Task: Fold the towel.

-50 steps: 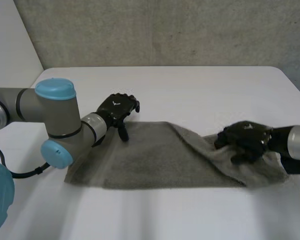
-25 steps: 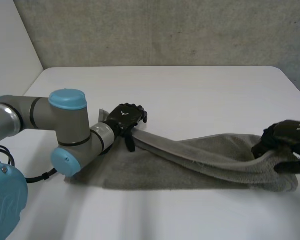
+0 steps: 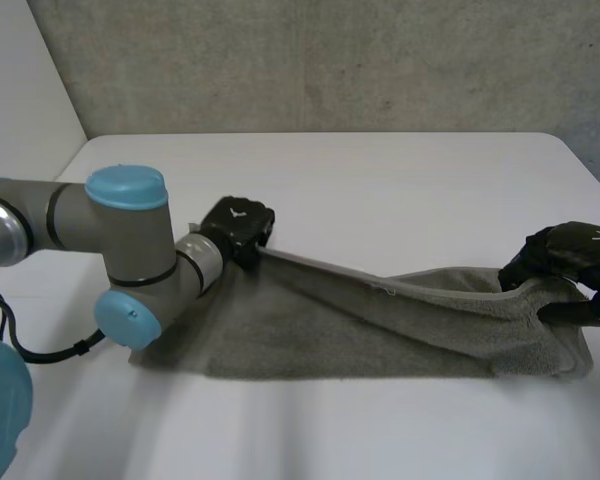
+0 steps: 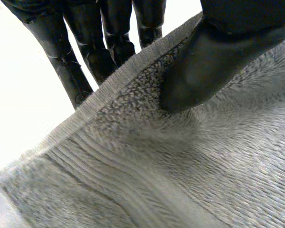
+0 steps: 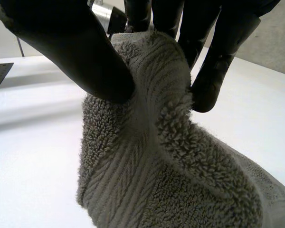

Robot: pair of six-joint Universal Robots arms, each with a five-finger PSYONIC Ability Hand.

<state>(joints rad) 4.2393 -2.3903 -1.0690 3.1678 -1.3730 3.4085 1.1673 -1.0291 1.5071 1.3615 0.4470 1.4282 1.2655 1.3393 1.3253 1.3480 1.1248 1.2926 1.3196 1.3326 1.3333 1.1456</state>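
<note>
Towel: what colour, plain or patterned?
Plain grey towel, ribbed band near its edge; left wrist view shows it best.

rough looped terry cloth towel (image 3: 380, 330), smooth table (image 3: 380, 180), perhaps matt

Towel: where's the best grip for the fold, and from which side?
Probably the far edge, at both ends, coming in from outside each end. The left hand and right hand pinch it there, and the towel hangs slack between them.

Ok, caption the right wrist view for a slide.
Right hand pinching a bunched end of the grey terry towel over the white table.
</note>
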